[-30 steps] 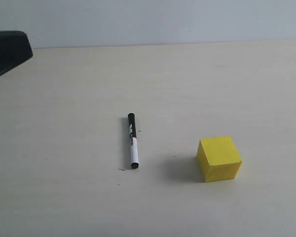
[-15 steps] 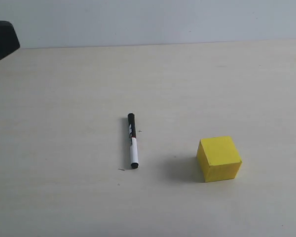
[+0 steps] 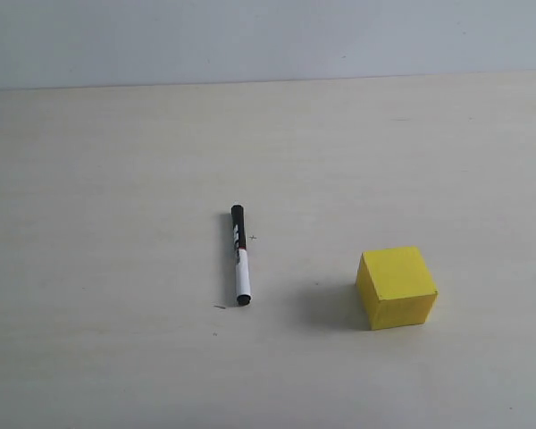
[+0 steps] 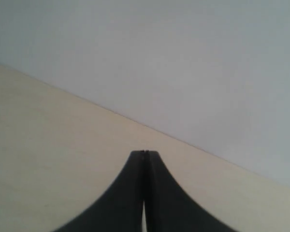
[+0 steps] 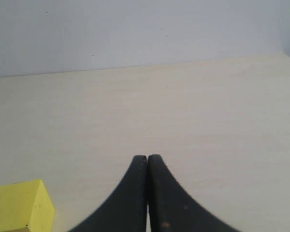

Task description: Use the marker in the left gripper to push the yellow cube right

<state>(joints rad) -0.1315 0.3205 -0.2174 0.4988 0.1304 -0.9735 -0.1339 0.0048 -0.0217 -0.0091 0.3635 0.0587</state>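
Observation:
The marker [image 3: 240, 255] lies flat on the pale table, black cap end toward the back, white barrel toward the front, with nothing holding it. The yellow cube [image 3: 396, 287] rests on the table to the marker's right, about a cube-width and a half away; one corner of the yellow cube [image 5: 20, 206] shows in the right wrist view. Neither arm appears in the exterior view. My left gripper [image 4: 144, 152] is shut with nothing between its fingers, facing bare table and wall. My right gripper [image 5: 147, 157] is also shut and empty, beside the cube.
The table [image 3: 116, 179] is a pale wooden surface running back to a light grey wall [image 3: 268, 36]. A few small dark specks [image 3: 220, 307] mark the tabletop near the marker's tip.
The dark left arm, seen at the upper left edge of the exterior view, has drawn back leftward and left the picture. Marker and cube have not moved.

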